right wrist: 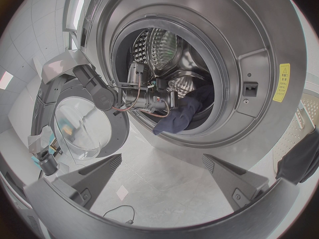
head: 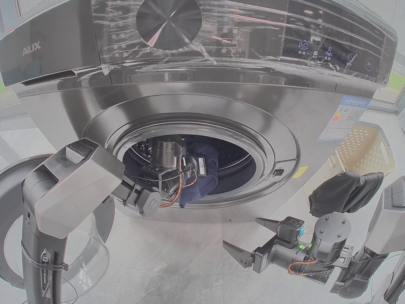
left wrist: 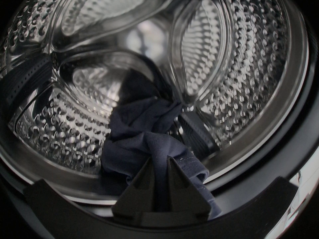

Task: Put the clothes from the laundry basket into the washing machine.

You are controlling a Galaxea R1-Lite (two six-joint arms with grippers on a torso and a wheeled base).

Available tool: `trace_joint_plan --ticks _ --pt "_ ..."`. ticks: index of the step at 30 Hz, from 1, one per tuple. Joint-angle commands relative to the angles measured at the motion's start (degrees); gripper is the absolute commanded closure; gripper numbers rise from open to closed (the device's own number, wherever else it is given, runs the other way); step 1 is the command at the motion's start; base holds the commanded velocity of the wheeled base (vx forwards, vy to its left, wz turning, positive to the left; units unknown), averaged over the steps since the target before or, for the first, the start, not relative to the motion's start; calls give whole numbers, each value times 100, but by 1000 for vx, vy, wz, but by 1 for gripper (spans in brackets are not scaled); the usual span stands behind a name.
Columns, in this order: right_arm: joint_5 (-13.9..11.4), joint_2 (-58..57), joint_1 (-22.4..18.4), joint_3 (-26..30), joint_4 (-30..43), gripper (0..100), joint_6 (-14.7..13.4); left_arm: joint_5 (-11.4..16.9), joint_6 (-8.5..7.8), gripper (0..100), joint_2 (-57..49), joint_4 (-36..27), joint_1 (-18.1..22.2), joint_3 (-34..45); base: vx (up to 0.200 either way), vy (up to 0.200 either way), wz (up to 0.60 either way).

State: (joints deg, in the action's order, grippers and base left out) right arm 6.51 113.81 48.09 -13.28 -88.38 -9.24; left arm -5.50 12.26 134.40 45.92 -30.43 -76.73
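Observation:
The washing machine [head: 202, 102] stands with its round opening facing me. My left gripper [left wrist: 161, 161] is inside the drum mouth, shut on a navy blue garment [left wrist: 143, 130]. The garment [right wrist: 186, 112] lies partly on the drum floor, and one end droops over the lower door rim [head: 190, 197]. My right gripper [head: 241, 233] hangs open and empty low over the floor, in front of the machine and to its right. A black garment [head: 344, 191] is draped over the rim of the cream laundry basket [head: 367, 148] right of the machine.
The glass door [right wrist: 83, 126] is swung open to the machine's left, beside my left arm. Pale tiled floor [head: 181, 254] stretches in front of the machine. A thin cable [right wrist: 119, 211] lies on the floor near my right gripper [right wrist: 160, 158].

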Motion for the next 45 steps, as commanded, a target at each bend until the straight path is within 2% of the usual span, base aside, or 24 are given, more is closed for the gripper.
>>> trace_joint_plan --ticks 1,7,11,15,17,18,25,32,33,42,45 --pt "-1 9 -2 0 -4 0 1 -241 92 100 499 514 54 -677 0 0 0" --pt "-1 27 -2 -8 -4 0 1 -408 74 100 1123 1165 72 -1556 0 0 0" --pt "-1 27 -2 0 -4 0 1 -540 74 100 1387 1270 72 -1978 0 0 0" --pt "-1 27 -2 0 -4 0 1 -549 74 100 1396 1253 72 -1907 0 0 0" --pt "-1 18 -2 0 -4 0 1 -531 57 100 1290 1200 63 -1600 0 0 0" --pt "-1 18 -2 0 -4 0 1 -522 74 0 1229 1182 63 -1538 0 0 0" --pt "-1 53 16 0 -4 0 1 -470 110 0 842 549 28 -870 0 0 0" --pt "-1 62 42 0 -4 0 -8 -443 92 0 886 312 2 -721 0 0 0" --pt "-1 62 42 0 -4 0 -8 -417 92 100 930 277 2 -782 0 0 0" --pt "-1 62 51 0 -4 0 -8 -347 118 100 1097 356 28 -1195 0 0 0" --pt "-1 115 51 0 -4 0 -8 -382 259 100 1273 470 54 -1661 0 0 0"
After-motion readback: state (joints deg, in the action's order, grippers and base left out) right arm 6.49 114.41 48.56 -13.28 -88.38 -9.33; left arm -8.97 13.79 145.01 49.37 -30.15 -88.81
